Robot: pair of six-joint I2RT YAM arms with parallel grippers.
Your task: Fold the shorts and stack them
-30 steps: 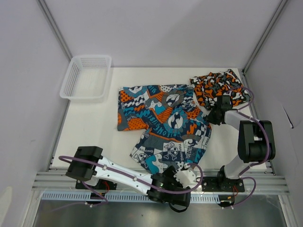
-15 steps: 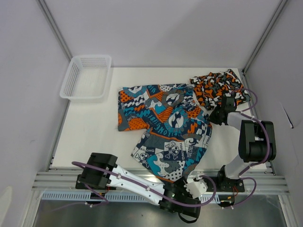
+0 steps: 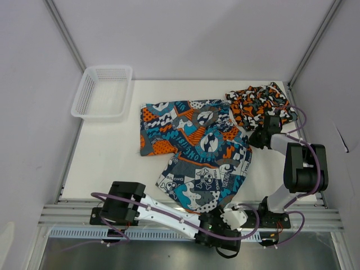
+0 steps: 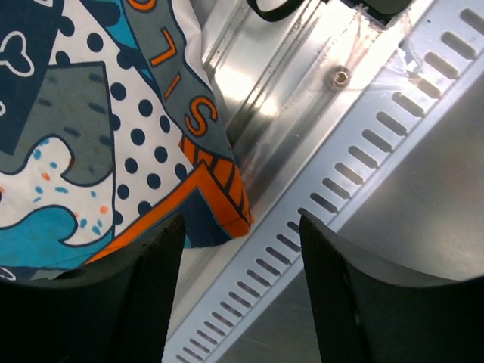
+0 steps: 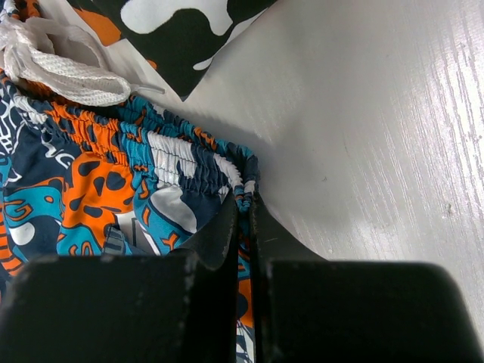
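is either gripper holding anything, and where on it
The right gripper pinches the cartoon-print shorts at the corner of the elastic waistband. The left gripper is open, holding nothing.

L arm (image 3: pixel 163 212) wht/blk | R arm (image 3: pixel 304 166) blk/gry | cables (image 3: pixel 95 195) purple | fingers (image 4: pixel 136 302) blk

White tabletop (image 3: pixel 107 163) ahead of the left gripper (image 4: pixel 240 249), enclosed by pale grey walls (image 3: pixel 185 39) with metal corner posts (image 3: pixel 64 34). Slotted aluminium rail (image 4: pixel 363 160) directly beneath it, glinting under bright even light.
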